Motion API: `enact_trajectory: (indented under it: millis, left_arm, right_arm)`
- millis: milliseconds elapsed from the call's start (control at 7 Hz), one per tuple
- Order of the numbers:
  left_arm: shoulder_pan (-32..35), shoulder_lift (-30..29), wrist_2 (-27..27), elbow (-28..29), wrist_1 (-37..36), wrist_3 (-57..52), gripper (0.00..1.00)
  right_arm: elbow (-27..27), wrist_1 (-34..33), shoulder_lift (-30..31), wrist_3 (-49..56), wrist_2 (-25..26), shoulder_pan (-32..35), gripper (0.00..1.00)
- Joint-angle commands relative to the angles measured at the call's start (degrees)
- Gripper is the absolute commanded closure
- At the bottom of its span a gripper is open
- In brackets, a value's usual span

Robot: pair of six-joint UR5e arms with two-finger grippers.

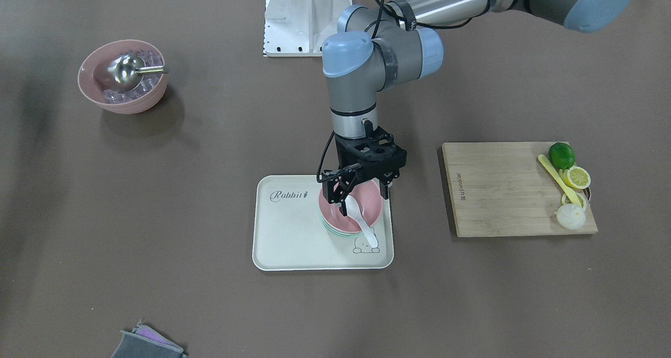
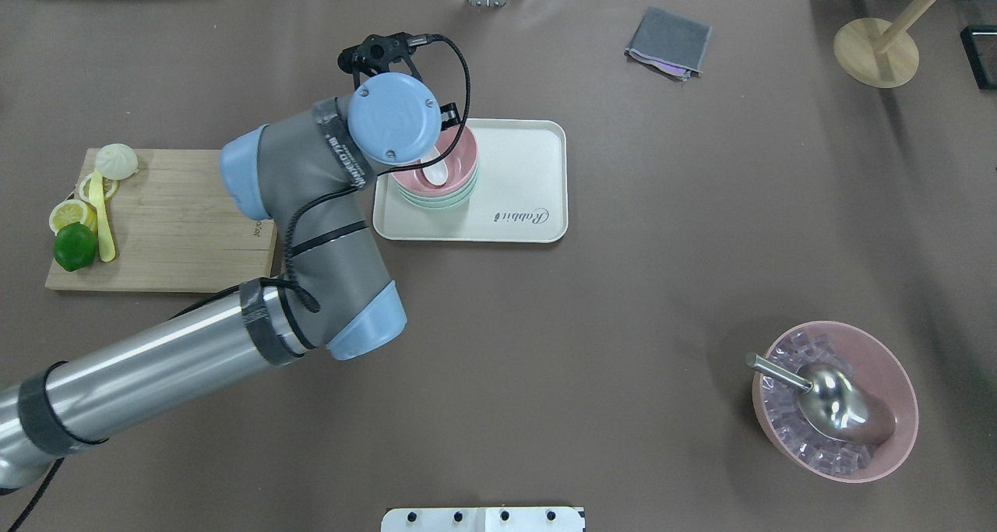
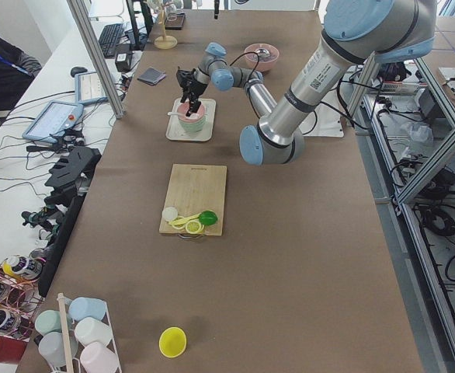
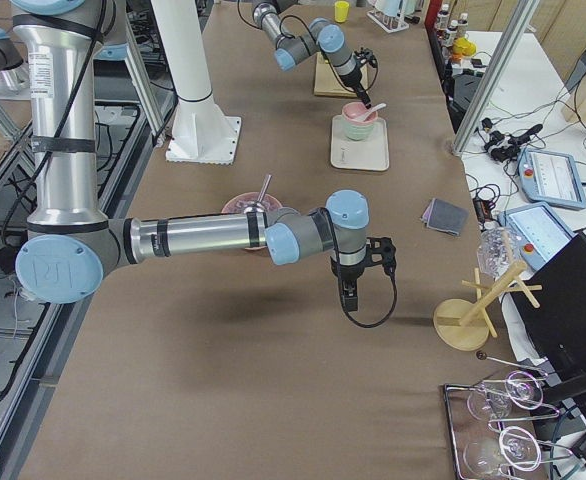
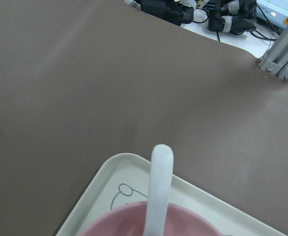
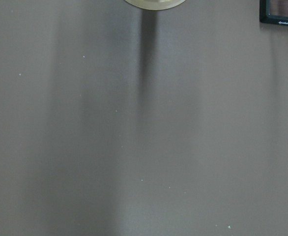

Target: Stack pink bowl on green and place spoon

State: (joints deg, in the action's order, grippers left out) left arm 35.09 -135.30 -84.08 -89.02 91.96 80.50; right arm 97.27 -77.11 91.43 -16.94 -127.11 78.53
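Observation:
The pink bowl (image 1: 375,203) sits stacked on the green bowl (image 1: 341,233) on a cream tray (image 1: 288,242). A white spoon (image 1: 361,221) lies in the pink bowl with its handle sticking out over the rim. My left gripper (image 1: 360,190) hovers just above the bowl, jaws open on either side of the spoon. The left wrist view shows the spoon handle (image 5: 158,191) over the pink rim (image 5: 114,223). My right gripper (image 4: 348,295) hangs over bare table far from the tray; I cannot tell if it is open or shut.
A large pink bowl (image 1: 123,77) of ice cubes with a metal scoop stands apart. A wooden cutting board (image 1: 498,190) holds a lime, lemon slices, a yellow knife and a bun. A grey cloth (image 2: 668,41) and a wooden stand (image 2: 876,53) are at the far side.

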Motion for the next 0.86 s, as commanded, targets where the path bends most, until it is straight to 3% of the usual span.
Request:
enact_trajectory:
  millis: [0, 286, 714]
  left_arm:
    - [4.7, 6.5, -8.3, -11.8, -8.3, -19.2, 0.02]
    - [15.1, 14.1, -18.9, -18.0, -12.4, -41.0, 0.02]
    - [33.4, 27.2, -35.0, -16.9, -12.0, -73.3, 0.02]
  right_arm:
    - [0.0, 0.1, 1.6, 0.4, -0.3, 0.4, 0.00]
    - [0.0, 0.6, 2.4, 0.5, -0.1, 0.7, 0.00]
    - [0.6, -0.1, 4.0, 2.5, -0.9, 3.2, 0.00]
